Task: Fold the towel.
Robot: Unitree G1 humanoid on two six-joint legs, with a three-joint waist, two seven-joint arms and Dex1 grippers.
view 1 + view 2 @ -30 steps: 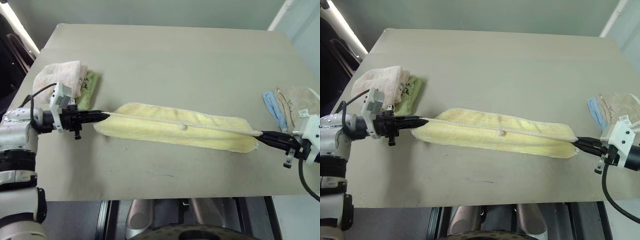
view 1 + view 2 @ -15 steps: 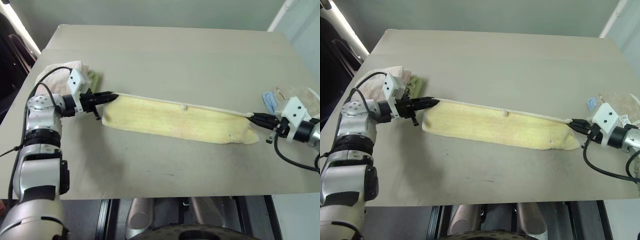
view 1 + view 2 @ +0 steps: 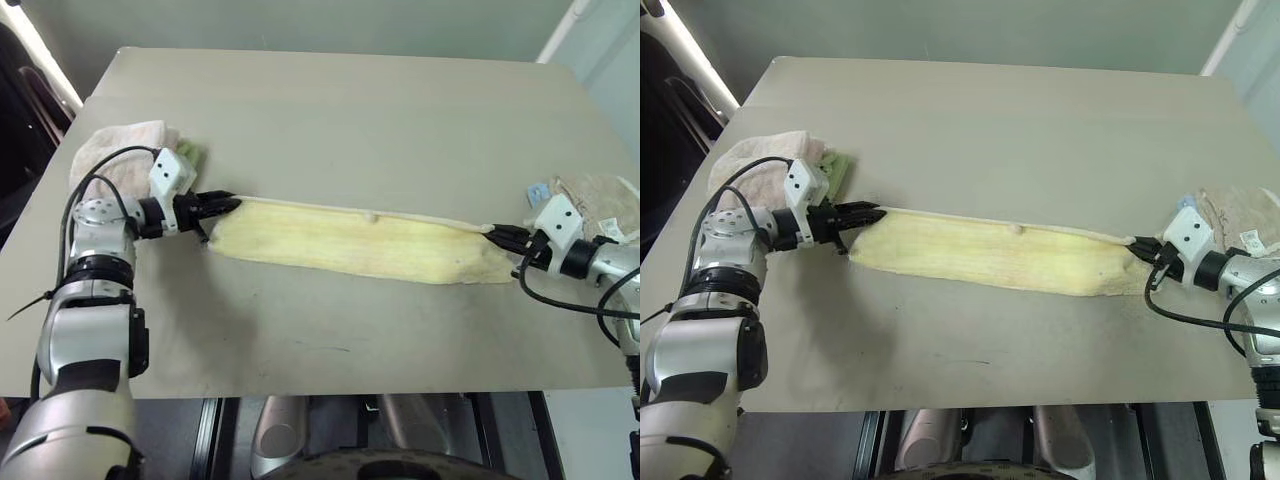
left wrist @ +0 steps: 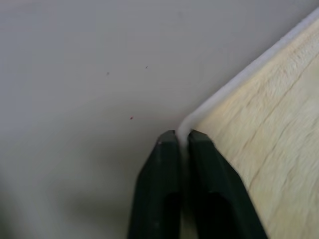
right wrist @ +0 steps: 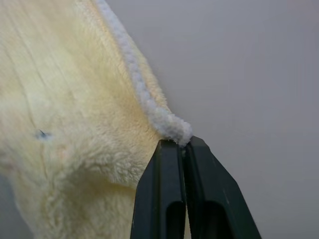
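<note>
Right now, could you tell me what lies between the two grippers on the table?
The pale yellow towel spans the stretch between the left gripper and right gripper, in the left eye view.

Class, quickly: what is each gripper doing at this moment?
Left gripper: closed on the towel's corded edge at one end.
Right gripper: closed on the corded corner at the other end.

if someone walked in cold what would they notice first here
A long pale yellow towel stretched across the middle of the table, with the left gripper and right gripper pinching its whitish cord at opposite ends. Next, a pink-white towel at the table's left edge and a beige towel at its right.
</note>
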